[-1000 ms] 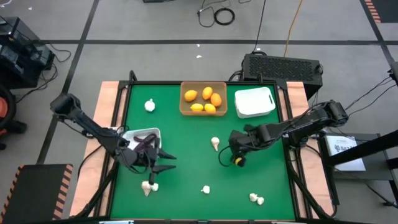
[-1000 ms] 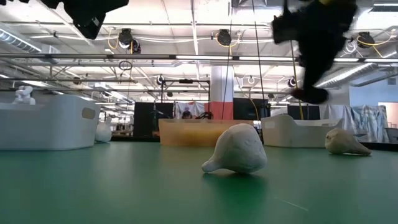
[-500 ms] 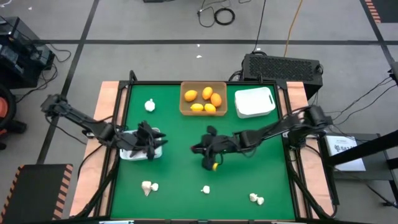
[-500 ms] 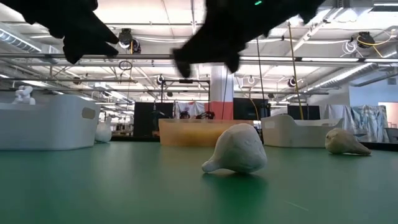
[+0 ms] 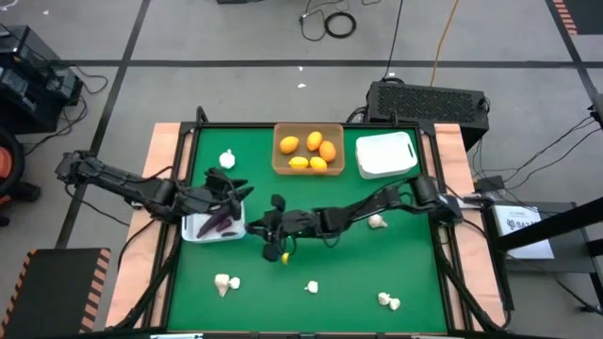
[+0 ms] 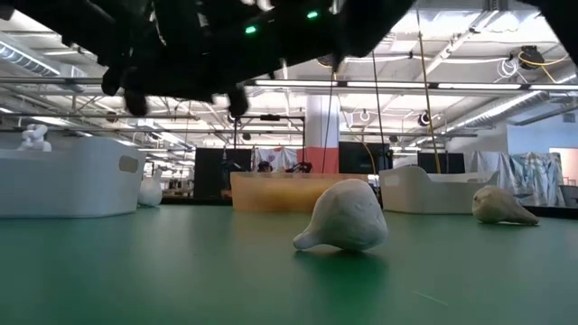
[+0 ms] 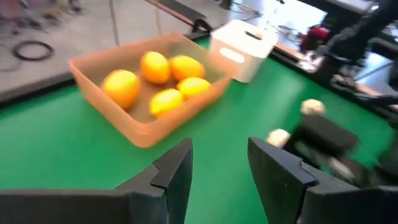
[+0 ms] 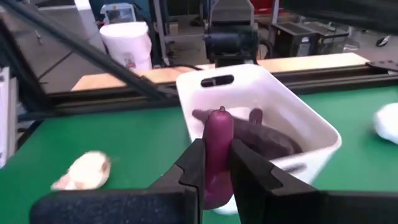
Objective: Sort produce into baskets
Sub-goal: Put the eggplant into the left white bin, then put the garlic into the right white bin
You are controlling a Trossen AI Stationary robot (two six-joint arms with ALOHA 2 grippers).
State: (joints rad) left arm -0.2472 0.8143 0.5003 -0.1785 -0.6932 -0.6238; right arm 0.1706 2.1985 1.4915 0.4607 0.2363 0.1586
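My right gripper (image 5: 267,226) reaches far across the table and is shut on a dark purple piece (image 8: 218,146), just right of the white basket (image 5: 215,226). That basket holds more purple pieces (image 8: 261,134). My left gripper (image 5: 234,191) is open and empty over the basket's far edge; its fingers (image 7: 180,168) face the tan basket (image 7: 149,124) of orange and yellow fruits (image 5: 309,151). A second white basket (image 5: 386,153) stands at the far right. Whitish bulbs (image 5: 227,159), (image 5: 224,282), (image 5: 311,286) lie on the green mat. My right gripper pinches the purple piece between its two fingers (image 8: 194,165). The piece lies along the fingers, and its rounded end (image 8: 219,117) sticks out past their tips. The fingers come about level from the table's right side. The piece is lifted clear of the table.
Further bulbs lie beside my right arm (image 5: 377,222) and at the near right (image 5: 388,301); one shows close in the low view (image 6: 348,217). My right arm (image 5: 367,209) spans the table's middle. A small yellow spot (image 5: 285,256) shows under my right gripper.
My right gripper has swept toward the table's left edge with the purple piece, from the table's right-middle to beside the white basket. My left gripper has gone from the basket's near side toward the far edge, and stays open.
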